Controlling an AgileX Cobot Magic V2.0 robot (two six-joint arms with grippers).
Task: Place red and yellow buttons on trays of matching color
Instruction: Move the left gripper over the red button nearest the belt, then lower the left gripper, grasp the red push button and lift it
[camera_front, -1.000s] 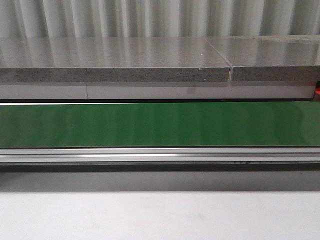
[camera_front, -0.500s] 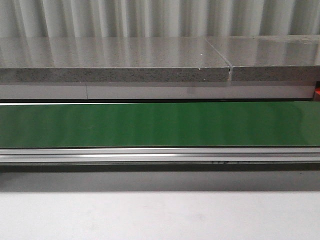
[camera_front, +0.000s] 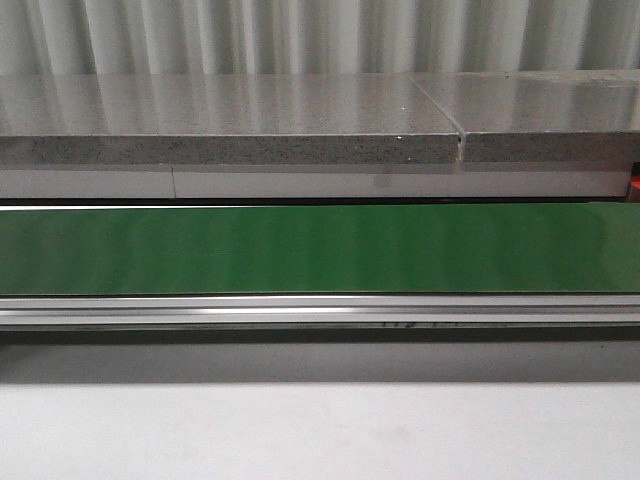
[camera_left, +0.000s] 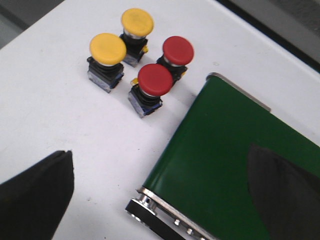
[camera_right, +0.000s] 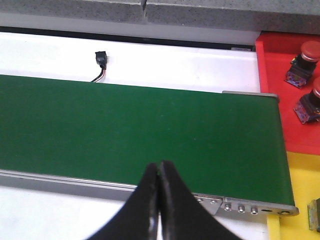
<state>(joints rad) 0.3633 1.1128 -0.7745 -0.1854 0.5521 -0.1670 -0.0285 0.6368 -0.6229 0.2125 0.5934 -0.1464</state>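
Note:
In the left wrist view, two yellow buttons (camera_left: 107, 48) (camera_left: 137, 22) and two red buttons (camera_left: 155, 79) (camera_left: 178, 50) stand in a close cluster on the white table, just off the end of the green belt (camera_left: 225, 150). My left gripper (camera_left: 160, 157) is open, with nothing between its fingers, and hangs apart from the cluster over the belt's end. In the right wrist view, the red tray (camera_right: 272, 75) holds two red buttons (camera_right: 305, 52) (camera_right: 312, 97). The yellow tray (camera_right: 300, 180) lies beside it. My right gripper (camera_right: 160, 167) is shut and empty over the belt's near rail.
The green conveyor belt (camera_front: 320, 248) spans the front view, with a grey stone ledge (camera_front: 230, 120) behind it and a metal rail (camera_front: 320, 310) in front. A small black plug with a wire (camera_right: 101, 59) lies behind the belt. A cut-off dark object (camera_right: 314, 215) sits on the yellow tray.
A small dark mark under the front rail has shifted left in the front view. Nothing else differs, and no gripper appears there.

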